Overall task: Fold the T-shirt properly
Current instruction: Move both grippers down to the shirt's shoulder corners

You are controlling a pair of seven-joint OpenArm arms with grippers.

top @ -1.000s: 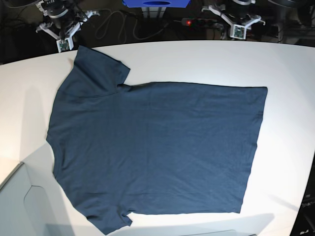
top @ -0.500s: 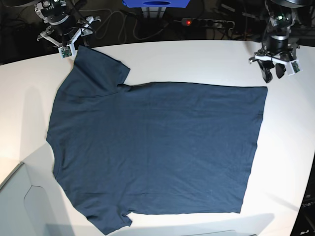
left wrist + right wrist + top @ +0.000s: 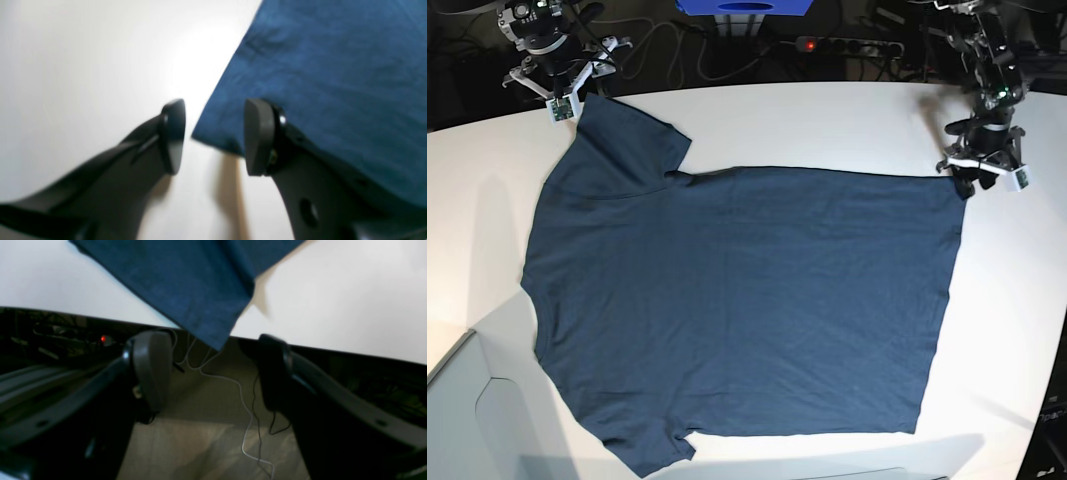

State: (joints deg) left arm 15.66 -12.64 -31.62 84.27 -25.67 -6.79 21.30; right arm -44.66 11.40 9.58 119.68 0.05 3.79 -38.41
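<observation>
Two pincers gape, left (image 3: 983, 178) and right (image 3: 560, 100), beside one T-shirt (image 3: 747, 300).

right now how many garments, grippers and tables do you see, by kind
T-shirt: 1, dark navy, spread flat
grippers: 2, left gripper at the hem corner and right gripper at the sleeve tip, both open
white table: 1
total: 4
</observation>
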